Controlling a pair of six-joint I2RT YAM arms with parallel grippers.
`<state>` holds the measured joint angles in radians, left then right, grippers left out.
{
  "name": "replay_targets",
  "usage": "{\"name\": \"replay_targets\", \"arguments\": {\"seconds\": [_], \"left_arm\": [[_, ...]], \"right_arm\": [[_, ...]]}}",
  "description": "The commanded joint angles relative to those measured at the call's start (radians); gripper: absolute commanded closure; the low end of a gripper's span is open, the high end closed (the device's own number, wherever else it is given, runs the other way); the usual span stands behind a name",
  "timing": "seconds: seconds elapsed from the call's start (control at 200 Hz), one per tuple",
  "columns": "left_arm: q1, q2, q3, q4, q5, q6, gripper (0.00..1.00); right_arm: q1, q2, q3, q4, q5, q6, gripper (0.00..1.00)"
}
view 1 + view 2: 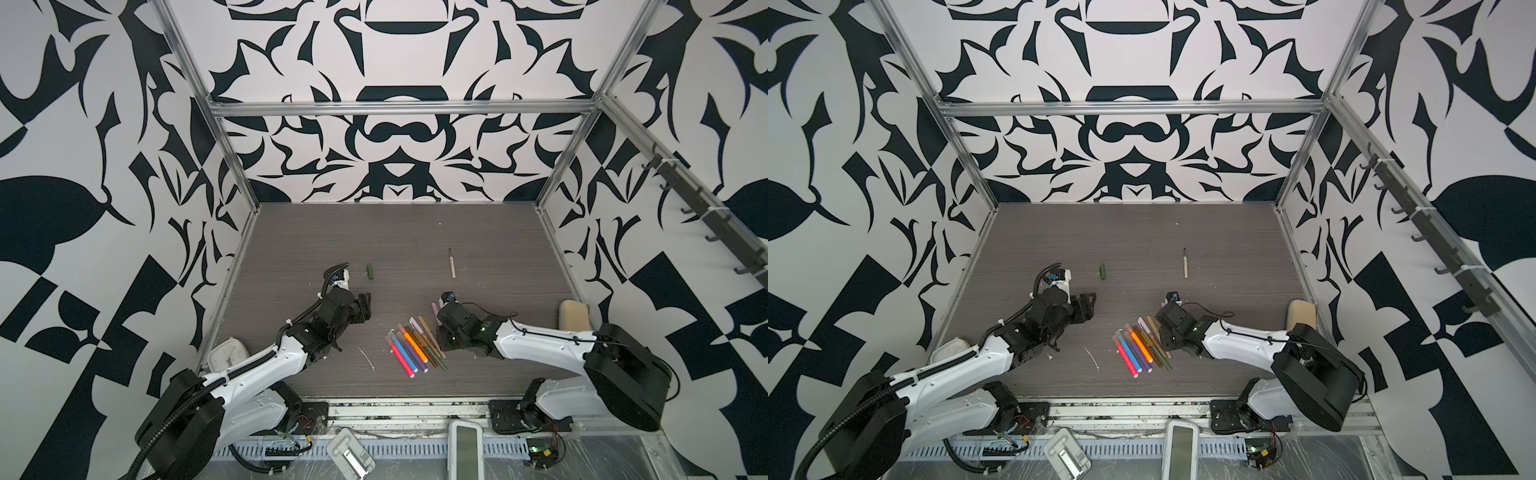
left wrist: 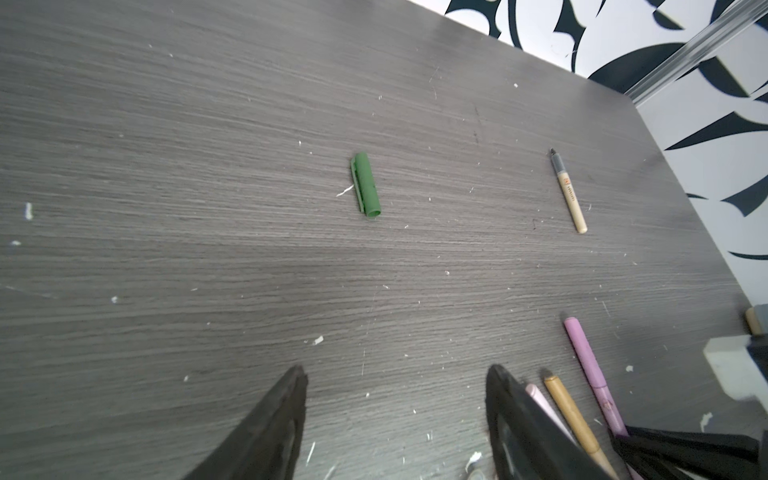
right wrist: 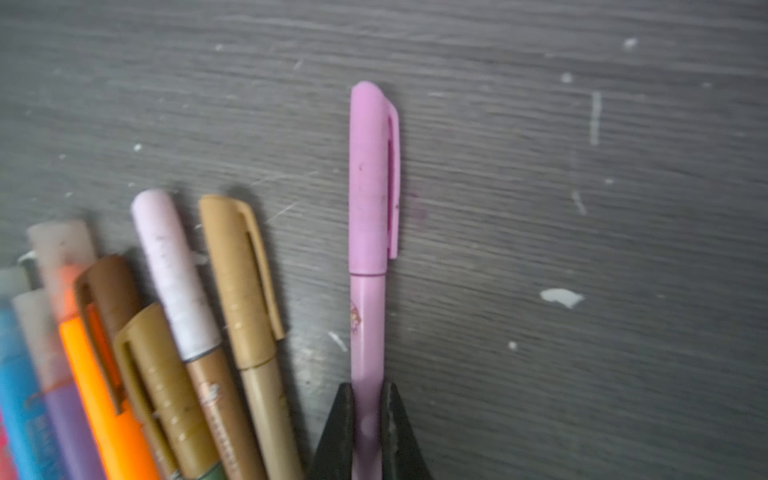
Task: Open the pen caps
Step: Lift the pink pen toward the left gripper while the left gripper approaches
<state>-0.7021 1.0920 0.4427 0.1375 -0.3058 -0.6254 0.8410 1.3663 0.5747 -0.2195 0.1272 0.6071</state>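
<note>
Pen caps [image 3: 239,270] in tan, brown and pale pink were seated on the grouped pens [image 1: 415,347], which were fanned out on the table [image 1: 415,232] at the lower centre of both top views. The right gripper [image 3: 368,395] was positioned just right of that group. Its jaws were closed on the barrel of the lilac pen [image 3: 368,324], which was separated from the group by a strip of bare table. The lilac cap [image 3: 372,178] was fitted on that pen. It projected well beyond the fingertips, at the end of the pen away from the gripper, and was clear of the jaws.

A green cap [image 2: 366,185] was laid loose and flat, left of centre in both top views. It was higher in the frame than the left gripper [image 2: 395,374] and well apart from it. The jaws of the left gripper were spread wide, and nothing was held between them. A tan pen [image 1: 451,266] with its dark tip exposed was laid alone right of centre, higher in the frame than the right gripper.
</note>
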Motion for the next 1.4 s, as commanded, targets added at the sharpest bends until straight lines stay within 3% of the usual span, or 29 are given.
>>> {"name": "replay_targets", "arguments": {"seconds": [0.0,0.22,0.4,0.715,1.15,1.395], "left_arm": [[0.012,0.027,0.037,0.021,0.048,0.022,0.29],[0.151,0.058,-0.009,0.155,0.355,0.015,0.29],[0.257,0.097,-0.040,0.241,0.522,-0.040,0.33],[0.264,0.226,0.024,0.253,0.650,-0.030,0.40],[0.273,0.238,0.022,0.283,0.712,-0.028,0.39],[0.317,0.264,0.004,0.338,0.784,-0.058,0.52]], "right_arm": [[0.001,0.004,0.102,-0.074,-0.090,-0.110,0.98],[0.008,0.019,0.173,-0.048,-0.235,-0.094,1.00],[0.036,-0.007,0.187,0.022,-0.291,-0.061,1.00],[0.107,0.099,0.284,0.115,-0.272,-0.067,1.00],[0.132,0.202,0.374,0.185,-0.267,-0.113,1.00],[0.156,0.223,0.366,0.274,-0.223,-0.149,1.00]]}}
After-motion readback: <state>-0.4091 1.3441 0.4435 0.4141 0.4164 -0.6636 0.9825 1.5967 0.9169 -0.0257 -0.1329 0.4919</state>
